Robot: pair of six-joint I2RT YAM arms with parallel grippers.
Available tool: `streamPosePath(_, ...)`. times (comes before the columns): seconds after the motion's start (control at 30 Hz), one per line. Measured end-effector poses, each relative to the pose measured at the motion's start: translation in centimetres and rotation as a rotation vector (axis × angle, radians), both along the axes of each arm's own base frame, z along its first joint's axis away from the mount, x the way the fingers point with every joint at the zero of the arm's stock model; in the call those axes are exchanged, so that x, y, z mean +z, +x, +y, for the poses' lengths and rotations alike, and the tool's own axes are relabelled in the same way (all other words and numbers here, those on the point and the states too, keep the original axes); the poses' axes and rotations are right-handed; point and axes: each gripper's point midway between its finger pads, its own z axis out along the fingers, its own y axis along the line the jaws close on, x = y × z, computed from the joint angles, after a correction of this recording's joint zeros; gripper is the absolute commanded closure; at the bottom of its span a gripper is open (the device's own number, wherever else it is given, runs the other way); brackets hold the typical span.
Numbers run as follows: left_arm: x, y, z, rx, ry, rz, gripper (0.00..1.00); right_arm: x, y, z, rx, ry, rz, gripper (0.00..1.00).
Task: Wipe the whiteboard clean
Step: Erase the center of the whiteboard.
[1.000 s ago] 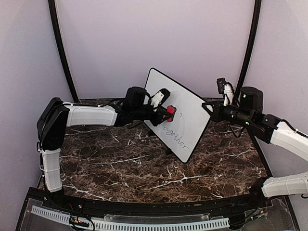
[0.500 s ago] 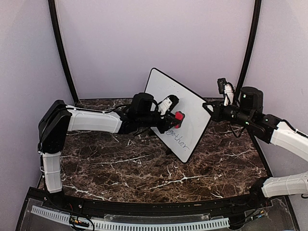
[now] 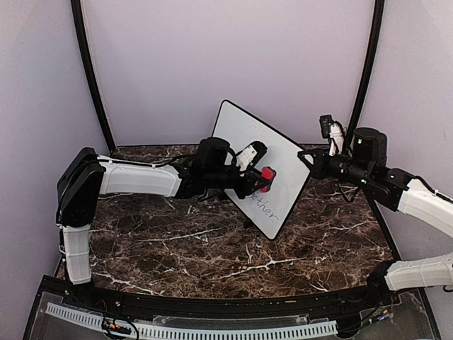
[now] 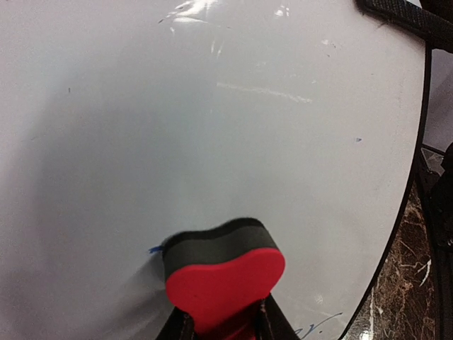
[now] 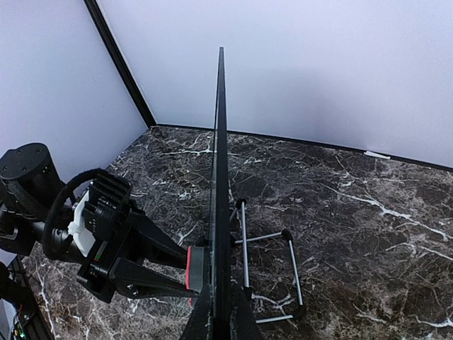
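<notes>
On the dark veined marble desk [image 3: 177, 248], the left pincer [image 3: 263, 178] is clenched on a red foam eraser block [image 4: 225, 280]. The block's grey face presses against the glossy white rectangular whiteboard [image 3: 283, 149], which stands tilted mid-desk on a silver wire stand [image 5: 265, 262]. Dark handwriting [image 3: 263, 205] lies below the block. The right pincer [image 5: 219, 322] clamps the board's right edge.

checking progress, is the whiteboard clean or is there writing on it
Not clean: the whiteboard shows dark handwriting near its lower edge, beside the red eraser in the left gripper.
</notes>
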Motion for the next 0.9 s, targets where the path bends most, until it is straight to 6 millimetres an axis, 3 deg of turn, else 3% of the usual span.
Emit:
streamPosePath(0.13,0.2,1.0,0.5,0.016,0.006,0.032,0.86,0.0,0.0,0.0,0.0,0.0,0.001,1.0)
streamPosePath(0.4,0.5,5.5,3.8,0.128,0.011,0.041,0.86,0.0,0.0,0.0,-0.003,0.002,0.003,1.0)
streamPosePath(0.47,0.5,5.9,4.1,0.14,0.011,0.044,0.86,0.0,0.0,0.0,-0.002,0.002,0.003,1.0)
streamPosePath(0.7,0.5,5.4,3.4,0.154,0.03,0.011,0.86,-0.1,0.1,-0.1,-0.01,0.005,0.009,1.0)
streamPosePath(0.9,0.6,3.3,1.5,0.137,0.057,-0.039,0.86,-0.2,0.2,-0.4,-0.027,0.006,0.019,1.0)
